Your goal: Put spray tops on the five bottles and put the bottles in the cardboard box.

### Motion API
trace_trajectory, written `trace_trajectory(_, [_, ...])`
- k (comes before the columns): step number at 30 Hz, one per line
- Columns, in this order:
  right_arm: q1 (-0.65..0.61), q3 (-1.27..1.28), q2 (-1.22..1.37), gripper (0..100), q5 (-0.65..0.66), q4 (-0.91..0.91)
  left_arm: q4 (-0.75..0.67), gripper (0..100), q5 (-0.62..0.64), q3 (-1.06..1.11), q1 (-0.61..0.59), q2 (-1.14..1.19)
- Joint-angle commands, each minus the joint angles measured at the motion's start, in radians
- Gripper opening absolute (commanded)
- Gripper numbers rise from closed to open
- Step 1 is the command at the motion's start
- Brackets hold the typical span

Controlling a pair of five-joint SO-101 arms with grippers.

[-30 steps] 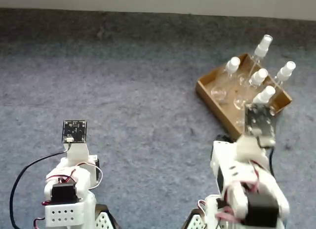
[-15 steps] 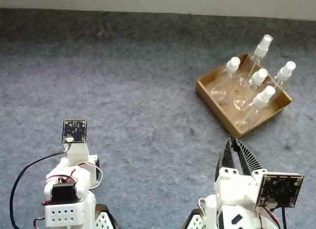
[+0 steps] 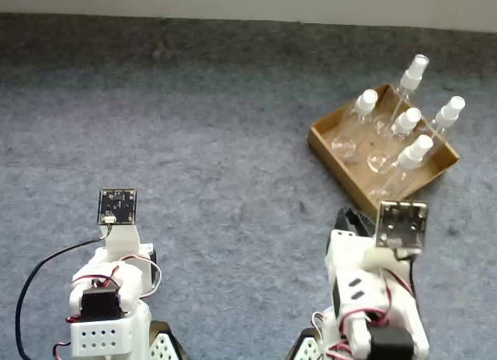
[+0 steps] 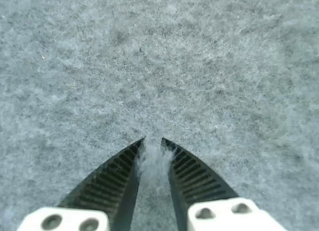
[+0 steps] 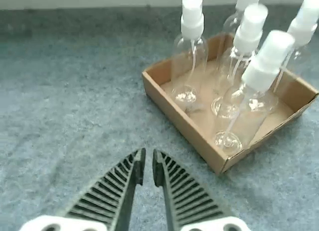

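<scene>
Five clear spray-topped bottles (image 5: 239, 66) stand in the brown cardboard box (image 5: 179, 119). The right claw (image 5: 148, 154), near it, and left claw (image 4: 153, 140) are pressed nearly together, empty.

Your left gripper (image 4: 152, 140) points down at the grey carpet (image 4: 209, 61), its two black ribbed fingers (image 4: 114, 176) drawn together until only a thin slit separates the tips. Carpet fuzz shows through that slit. Behind the fingers you can see the white mounts (image 4: 222, 213) that carry them, each with small round holes. Ahead of the tips and to either side lies the same speckled carpet.
</scene>
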Motion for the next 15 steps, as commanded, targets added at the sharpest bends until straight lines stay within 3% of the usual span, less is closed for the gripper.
trace_trajectory(1, [0.001,0.15,-0.008,0.5,-0.009,-0.133,0.006,1,-0.006,0.021,-0.015,-0.013])
trace_trajectory(5, [0.001,0.325,-0.008,0.5,-0.011,-0.213,0.006,1,-0.006,0.021,-0.015,-0.013])
trace_trajectory(15, [0.001,0.529,-0.008,0.5,-0.011,-0.22,0.006,1,-0.006,0.021,-0.015,-0.013])
